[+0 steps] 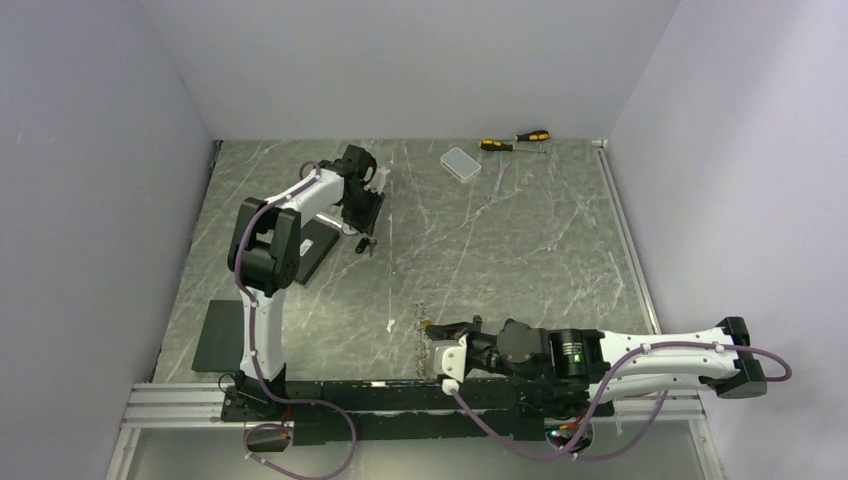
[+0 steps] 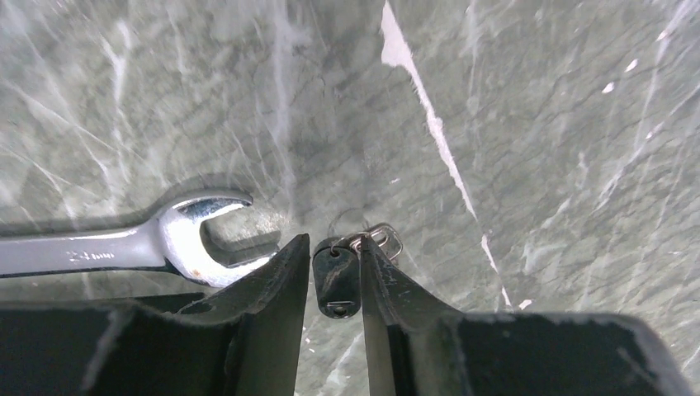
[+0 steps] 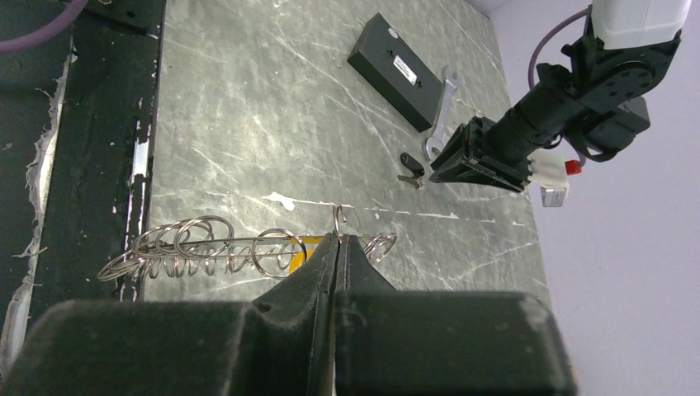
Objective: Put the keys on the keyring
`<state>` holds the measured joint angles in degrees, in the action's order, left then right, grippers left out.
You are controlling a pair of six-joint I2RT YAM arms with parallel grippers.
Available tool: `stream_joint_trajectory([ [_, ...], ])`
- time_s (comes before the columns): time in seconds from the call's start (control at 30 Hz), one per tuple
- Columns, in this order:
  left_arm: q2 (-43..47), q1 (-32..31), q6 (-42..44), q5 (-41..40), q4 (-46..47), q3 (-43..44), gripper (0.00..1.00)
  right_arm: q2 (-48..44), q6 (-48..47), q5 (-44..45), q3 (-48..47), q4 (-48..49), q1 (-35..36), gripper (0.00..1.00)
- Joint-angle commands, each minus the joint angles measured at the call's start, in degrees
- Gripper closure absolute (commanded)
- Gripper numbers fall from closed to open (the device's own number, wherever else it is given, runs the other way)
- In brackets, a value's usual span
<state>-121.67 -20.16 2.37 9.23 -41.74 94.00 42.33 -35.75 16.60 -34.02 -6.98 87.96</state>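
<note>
The black-headed key [image 2: 337,280] lies on the marble, with the pale silver key [image 2: 386,239] on a small ring beside it. My left gripper [image 2: 333,239] hovers just over them, its jaws a key's width apart with the black head showing between them. It is a little left of centre in the top view [image 1: 365,230]. My right gripper [image 3: 337,237] is shut on the wire of the keyring [image 3: 206,247], a long silvery wire piece with coiled loops, at the near table edge [image 1: 430,335]. A yellow key head [image 3: 307,243] shows behind the right fingers.
A silver spanner [image 2: 124,247] lies just left of the left gripper. A flat black block [image 1: 312,245] is beside it. Two yellow-and-black screwdrivers [image 1: 515,140] and a small grey box [image 1: 460,162] lie at the back. A black pad [image 1: 220,335] sits near left.
</note>
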Motion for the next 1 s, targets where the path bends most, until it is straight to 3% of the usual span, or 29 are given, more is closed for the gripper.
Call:
stream_joint_trajectory([
  [0.0, -0.73, 0.12, 0.57, 1.99, 1.61, 2.95, 0.66, -0.18, 0.66, 1.76, -2.59, 3.76, 0.45, 1.00],
  [0.2, -1.11, 0.12, 0.71, 1.16, 2.05, 1.02, 0.71, -0.66, 0.81, 2.03, -2.10, 3.86, 0.45, 1.00],
  [0.53, -1.15, 0.04, 0.40, 0.42, 2.58, -2.35, 0.64, -0.64, 0.85, 1.93, -2.22, 3.13, 0.45, 1.00],
  [0.67, -2.06, -0.22, 0.11, 0.70, 2.98, -2.42, 0.65, -1.05, 1.19, 2.18, -2.39, 2.46, 0.54, 1.00],
  [0.8, -1.41, -0.91, -0.35, 0.56, 3.61, -3.96, 0.72, -1.40, 1.62, 2.58, -2.68, 1.68, 0.62, 1.00],
  [0.83, -1.04, -1.24, -0.28, 0.09, 3.93, -4.48, 0.77, -1.52, 1.64, 2.68, -2.64, 1.55, 0.71, 1.00],
  [0.9, -0.99, -1.95, -0.09, -0.81, 3.88, -4.51, 0.98, -1.78, 1.62, 2.81, -2.34, 1.81, 0.80, 1.00],
  [0.97, -0.72, -2.60, -0.25, -0.98, 3.48, -4.03, 1.00, -1.81, 1.49, 2.80, -2.32, 1.92, 0.89, 1.00],
])
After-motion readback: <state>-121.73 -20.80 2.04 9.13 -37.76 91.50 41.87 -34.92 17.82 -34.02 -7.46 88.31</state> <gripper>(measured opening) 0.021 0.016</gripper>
